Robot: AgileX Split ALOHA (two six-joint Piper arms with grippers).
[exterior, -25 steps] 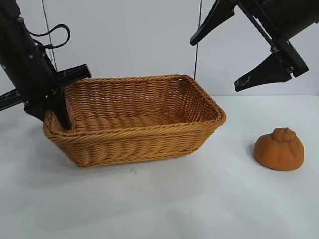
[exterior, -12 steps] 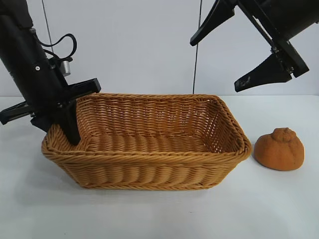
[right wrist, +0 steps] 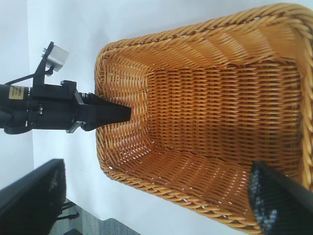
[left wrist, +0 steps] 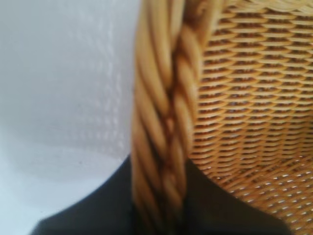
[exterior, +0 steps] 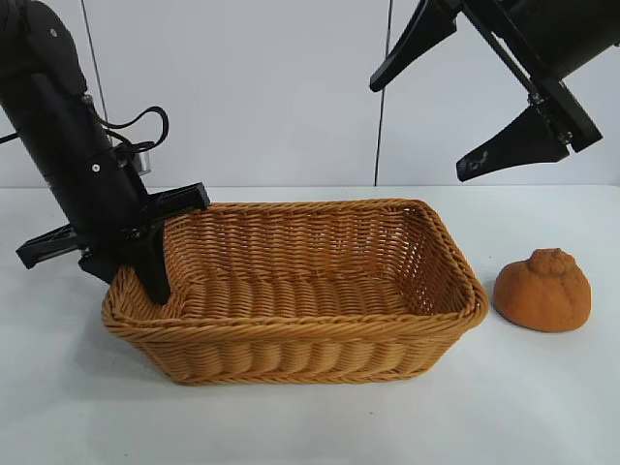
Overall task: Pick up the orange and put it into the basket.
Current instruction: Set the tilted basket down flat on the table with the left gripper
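The orange (exterior: 542,291), dull and knobby-topped, sits on the white table just right of the basket (exterior: 320,334), apart from it. The tan wicker basket rests flat on the table and holds nothing. My left gripper (exterior: 155,289) straddles the braided rim at the basket's left end, one finger inside and one outside. In the left wrist view the rim (left wrist: 164,98) fills the gap between the dark fingers (left wrist: 98,210). My right gripper (exterior: 417,131) hangs wide open, high over the basket's right end and the orange; the right wrist view shows its fingertips (right wrist: 279,200) spread above the basket.
The white table (exterior: 310,426) runs all around the basket, with a pale wall behind. The right wrist view shows the left gripper (right wrist: 117,113) at the basket's far end and, past the table edge, a grey floor (right wrist: 93,225).
The basket, tilted with its left end raised a second ago, now lies level and has shifted right toward the orange, carried by the left gripper. The right arm has not moved.
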